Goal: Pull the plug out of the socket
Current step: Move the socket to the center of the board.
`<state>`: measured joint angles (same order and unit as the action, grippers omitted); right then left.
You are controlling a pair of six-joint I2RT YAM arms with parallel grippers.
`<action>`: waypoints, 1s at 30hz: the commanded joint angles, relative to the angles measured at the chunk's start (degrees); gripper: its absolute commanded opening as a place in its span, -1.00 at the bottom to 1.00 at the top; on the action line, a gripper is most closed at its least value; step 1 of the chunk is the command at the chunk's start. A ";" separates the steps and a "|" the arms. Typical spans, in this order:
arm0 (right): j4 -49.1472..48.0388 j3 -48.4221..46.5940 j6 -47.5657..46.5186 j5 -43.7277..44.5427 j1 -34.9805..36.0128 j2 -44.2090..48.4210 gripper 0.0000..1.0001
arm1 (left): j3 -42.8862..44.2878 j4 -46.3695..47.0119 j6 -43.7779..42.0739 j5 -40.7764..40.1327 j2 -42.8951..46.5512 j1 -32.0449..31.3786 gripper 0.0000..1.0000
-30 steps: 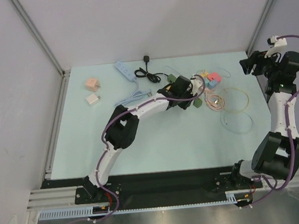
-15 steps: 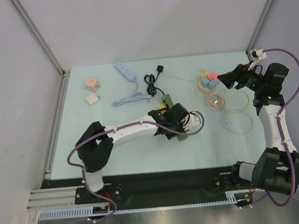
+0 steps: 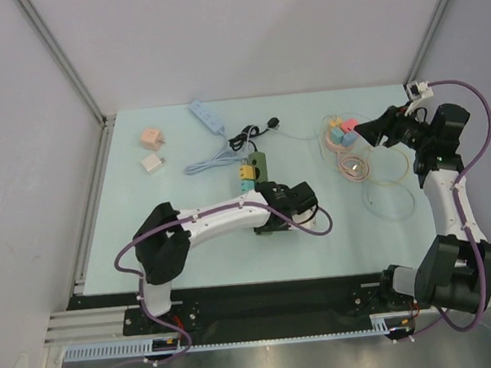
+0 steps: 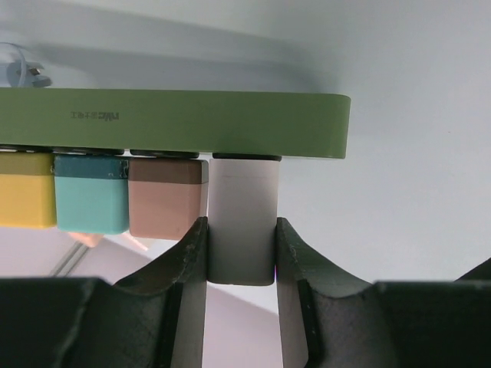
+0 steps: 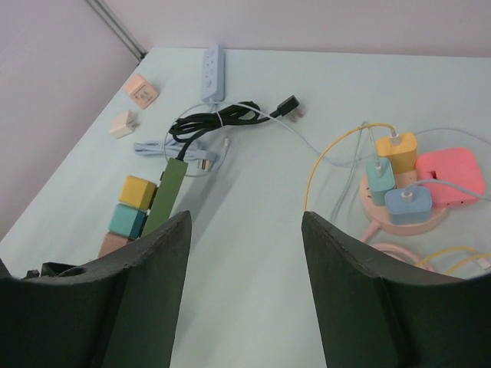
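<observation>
Since the earlier frame the green power strip [image 3: 259,165] has slid left and toward the far side of the bench [image 3: 146,237]. The black cord [image 3: 245,136] has bunched up behind it, and the left wrist has drawn back toward the near edge. The right arm has barely shifted.

The strip carries four plugs in a row along one face: a yellow plug [image 4: 27,201], a teal plug [image 4: 90,203], a brownish-pink plug [image 4: 167,207] and, at the end of the row, the pale plug [image 4: 242,192]. The pale plug's top edge sits against the strip's face. Near the right arm, a round pink socket base [image 5: 380,222] holds several small coloured plugs.

The left arm is folded, elbow out to the left and forearm reaching right across the bench, wrist low beside the strip. The left end effector [image 4: 242,245] is clenched on the pale plug, one finger pressed to each of its sides.

The right arm stands tall at the right edge, wrist bent so that its camera looks across the bench. The right end effector [image 5: 245,230] hangs partly open above the bench, grasping nothing.
</observation>
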<state>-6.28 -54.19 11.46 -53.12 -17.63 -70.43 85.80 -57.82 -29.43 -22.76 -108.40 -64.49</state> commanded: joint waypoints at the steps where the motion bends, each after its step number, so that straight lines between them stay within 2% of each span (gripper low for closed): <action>1: -2.24 0.23 0.49 -1.11 0.14 -0.49 0.29 | 7.27 -2.90 -3.88 -8.79 -2.42 -2.30 -0.92; 5: -2.24 0.32 0.58 -1.28 0.05 -0.85 0.29 | 11.22 -4.84 -4.23 -7.04 -7.34 -3.63 -0.81; 7: -2.33 0.32 0.58 -1.37 -0.13 -0.85 0.29 | 12.28 -5.19 -3.71 -6.94 -9.72 -3.63 -0.71; 9: -2.42 0.41 0.66 -1.54 -0.30 -0.85 0.29 | 13.78 -5.20 -3.35 -7.03 -11.21 -3.63 -0.51; 13: -2.42 0.41 0.75 -1.72 -0.48 -0.93 0.29 | 17.20 -4.84 -2.65 -6.94 -12.88 -3.63 -0.36; 15: -2.42 0.32 0.84 -1.72 -0.56 -0.93 0.29 | 18.96 -4.49 -2.30 -6.77 -13.50 -3.71 -0.21; 18: -2.59 0.41 1.02 -1.90 -1.00 -0.58 0.29 | 20.72 -4.14 -1.68 -6.50 -14.73 -3.80 -0.15; 20: -2.68 0.41 1.19 -2.07 -1.71 -0.41 0.29 | 21.60 -3.61 -0.81 -6.24 -15.35 -3.89 0.02; 26: -2.94 0.41 1.63 -2.42 -2.41 -0.23 0.29 | 22.30 -1.33 0.69 -5.54 -15.53 -3.80 0.18; 30: -3.03 0.49 1.54 -2.34 -2.59 -0.23 0.29 | 23.18 -0.01 2.35 -6.06 -14.31 -3.80 0.22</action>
<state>-6.68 -53.95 12.29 -54.50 -19.94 -71.37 105.95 -60.40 -29.54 -26.94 -123.79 -68.12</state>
